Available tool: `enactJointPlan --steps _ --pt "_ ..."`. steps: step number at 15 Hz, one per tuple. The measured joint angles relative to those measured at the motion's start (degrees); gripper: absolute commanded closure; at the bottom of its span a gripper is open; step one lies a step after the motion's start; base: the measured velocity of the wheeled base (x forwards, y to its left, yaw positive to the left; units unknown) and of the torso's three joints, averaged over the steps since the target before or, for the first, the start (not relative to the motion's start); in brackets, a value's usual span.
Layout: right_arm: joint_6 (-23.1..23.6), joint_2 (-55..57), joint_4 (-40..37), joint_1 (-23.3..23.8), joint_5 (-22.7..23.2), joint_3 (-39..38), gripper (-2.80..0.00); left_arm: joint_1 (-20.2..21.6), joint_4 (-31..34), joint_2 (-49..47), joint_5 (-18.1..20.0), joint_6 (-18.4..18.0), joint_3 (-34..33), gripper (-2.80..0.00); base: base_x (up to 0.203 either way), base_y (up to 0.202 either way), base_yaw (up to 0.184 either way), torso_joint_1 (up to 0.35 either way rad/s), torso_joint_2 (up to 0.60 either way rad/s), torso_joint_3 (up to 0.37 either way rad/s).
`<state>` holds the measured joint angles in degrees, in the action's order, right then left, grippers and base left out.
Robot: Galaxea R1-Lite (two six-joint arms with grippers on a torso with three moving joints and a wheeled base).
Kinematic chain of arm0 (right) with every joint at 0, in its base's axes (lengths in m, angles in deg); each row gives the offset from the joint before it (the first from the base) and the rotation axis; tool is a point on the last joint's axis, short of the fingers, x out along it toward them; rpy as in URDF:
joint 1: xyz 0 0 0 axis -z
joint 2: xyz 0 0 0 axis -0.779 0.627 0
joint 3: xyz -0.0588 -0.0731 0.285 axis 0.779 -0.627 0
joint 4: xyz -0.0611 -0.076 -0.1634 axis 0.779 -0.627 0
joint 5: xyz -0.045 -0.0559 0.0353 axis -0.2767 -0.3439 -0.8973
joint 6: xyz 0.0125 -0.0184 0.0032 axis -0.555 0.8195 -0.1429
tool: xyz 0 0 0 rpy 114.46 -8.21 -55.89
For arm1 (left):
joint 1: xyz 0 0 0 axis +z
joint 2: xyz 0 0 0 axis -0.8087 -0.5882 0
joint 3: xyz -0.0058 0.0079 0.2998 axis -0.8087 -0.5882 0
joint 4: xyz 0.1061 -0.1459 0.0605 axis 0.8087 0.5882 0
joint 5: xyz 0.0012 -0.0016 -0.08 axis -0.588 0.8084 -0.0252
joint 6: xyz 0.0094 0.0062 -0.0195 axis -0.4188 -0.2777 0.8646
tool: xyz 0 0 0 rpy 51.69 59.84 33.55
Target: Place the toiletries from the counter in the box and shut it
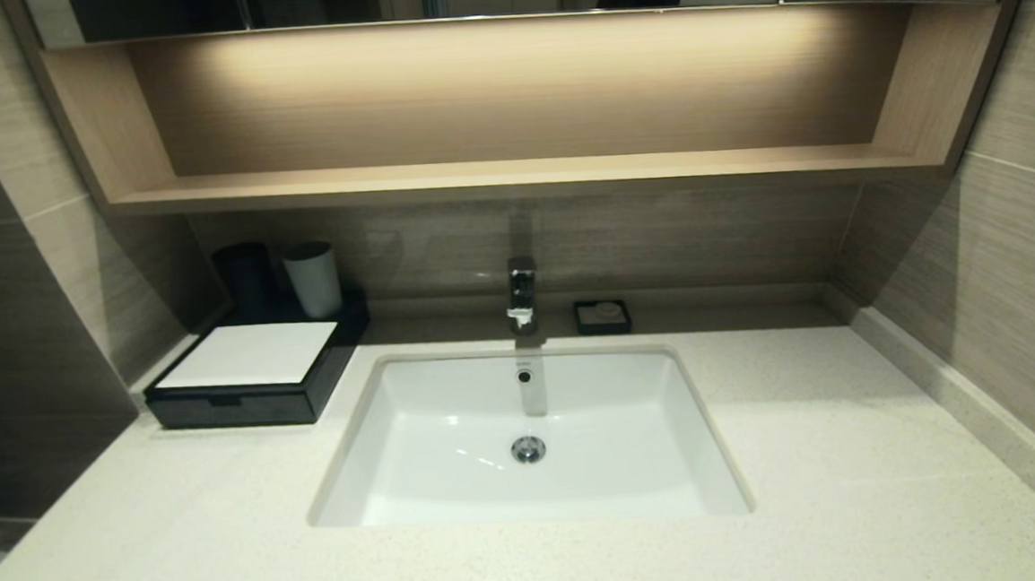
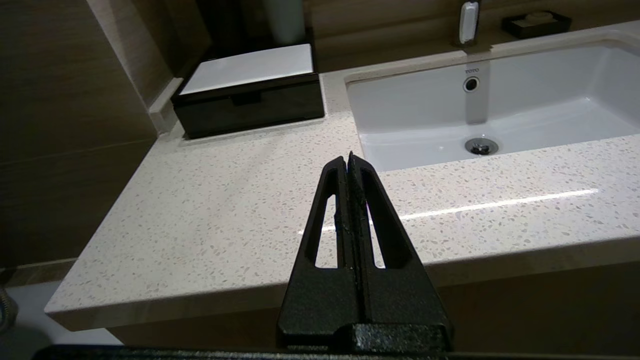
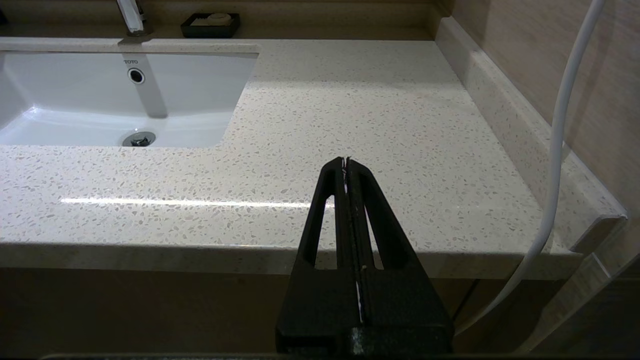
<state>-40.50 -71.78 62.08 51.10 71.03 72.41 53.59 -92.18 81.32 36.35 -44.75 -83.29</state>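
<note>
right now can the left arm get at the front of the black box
Probably yes: the left gripper, fingers shut, sits at the counter's near edge, with only bare stone between it and the box, whose tray is pushed in.

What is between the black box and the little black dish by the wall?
Between the box and the dish, the head view shows the faucet behind the basin; no packets lie there.

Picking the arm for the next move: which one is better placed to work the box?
Left. The box sits at the counter's far left, and the left gripper, fingers shut, faces it. The right gripper faces bare counter right of the basin. No packets visible.
</note>
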Motion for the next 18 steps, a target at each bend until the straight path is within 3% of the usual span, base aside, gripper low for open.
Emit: enactJointPlan --steps 7,14,18 --pt "0.00 0.00 0.00 0.00 0.00 0.00 0.00 0.05 2.19 6.39 -5.87 1.27 0.00 0.00 0.000 0.000 0.000 0.000 0.00 0.000" --pt "0.00 0.00 0.00 0.00 -0.01 0.00 0.00 0.05 4.69 6.81 -5.28 2.73 0.00 0.00 0.000 0.000 0.000 0.000 0.00 0.000" --pt "-0.02 0.00 -0.02 0.00 -0.01 0.00 0.00 0.11 6.15 6.81 -5.52 5.30 0.00 0.00 0.000 0.000 0.000 0.000 0.00 0.000"
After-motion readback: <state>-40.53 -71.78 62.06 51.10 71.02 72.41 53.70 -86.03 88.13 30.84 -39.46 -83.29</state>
